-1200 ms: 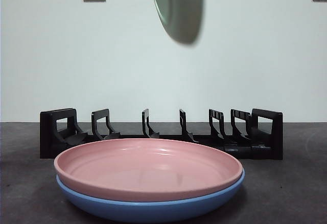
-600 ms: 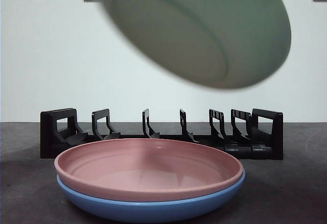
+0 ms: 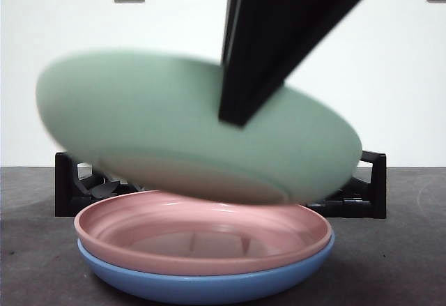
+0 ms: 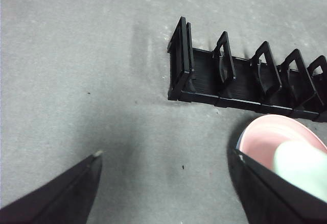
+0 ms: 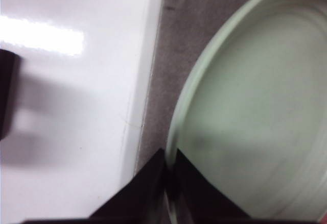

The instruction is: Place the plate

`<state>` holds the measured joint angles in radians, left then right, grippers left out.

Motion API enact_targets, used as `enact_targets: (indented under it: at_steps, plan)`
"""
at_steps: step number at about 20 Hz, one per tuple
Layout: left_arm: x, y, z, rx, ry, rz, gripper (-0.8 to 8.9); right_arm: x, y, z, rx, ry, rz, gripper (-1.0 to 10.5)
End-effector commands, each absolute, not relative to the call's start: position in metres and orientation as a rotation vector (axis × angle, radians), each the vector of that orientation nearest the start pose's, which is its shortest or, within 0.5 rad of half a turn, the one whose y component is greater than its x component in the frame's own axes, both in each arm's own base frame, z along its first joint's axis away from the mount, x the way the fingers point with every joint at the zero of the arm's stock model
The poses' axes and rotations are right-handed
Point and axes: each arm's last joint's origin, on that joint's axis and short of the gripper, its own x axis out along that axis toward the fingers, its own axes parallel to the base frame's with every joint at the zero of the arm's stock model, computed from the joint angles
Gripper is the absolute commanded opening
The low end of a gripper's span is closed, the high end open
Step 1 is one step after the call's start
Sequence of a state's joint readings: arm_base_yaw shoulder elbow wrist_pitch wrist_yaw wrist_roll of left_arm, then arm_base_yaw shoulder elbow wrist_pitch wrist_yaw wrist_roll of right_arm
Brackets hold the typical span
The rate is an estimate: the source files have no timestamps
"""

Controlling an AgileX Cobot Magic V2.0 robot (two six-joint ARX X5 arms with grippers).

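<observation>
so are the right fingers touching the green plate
Touching. The right wrist view shows the right gripper with its fingers pinched on the green plate's rim, one on each face.

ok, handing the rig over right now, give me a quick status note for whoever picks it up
Right claw: shut on the rim of the green plate, holding it tilted just above the stack.
Left claw: open, holding nothing, above bare table beside the rack's end.
Stack: pink plate nested in blue plate, in front of the black rack.
Done: green plate gripped and carried over the stack.
Left: seat it on the pink plate, release, retract. Contact with the pink plate can't be confirmed from here.
</observation>
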<state>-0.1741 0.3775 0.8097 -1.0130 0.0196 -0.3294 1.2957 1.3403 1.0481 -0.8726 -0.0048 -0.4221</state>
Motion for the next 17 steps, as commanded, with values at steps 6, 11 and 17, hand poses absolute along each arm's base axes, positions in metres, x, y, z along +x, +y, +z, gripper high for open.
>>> enact_targets:
  at_steps: [6,11,17]
  plan:
    - [0.052,-0.009,0.307,-0.262,0.585,-0.072,4.05,0.074,0.261,0.233,-1.144,0.855,1.354,0.1]
    - [0.052,-0.009,0.307,-0.262,0.585,-0.072,4.05,0.089,0.267,0.229,-1.099,0.828,1.325,0.2]
    - [0.052,-0.009,0.307,-0.251,0.585,-0.075,4.05,0.102,0.267,0.231,-1.045,0.793,1.295,1.3]
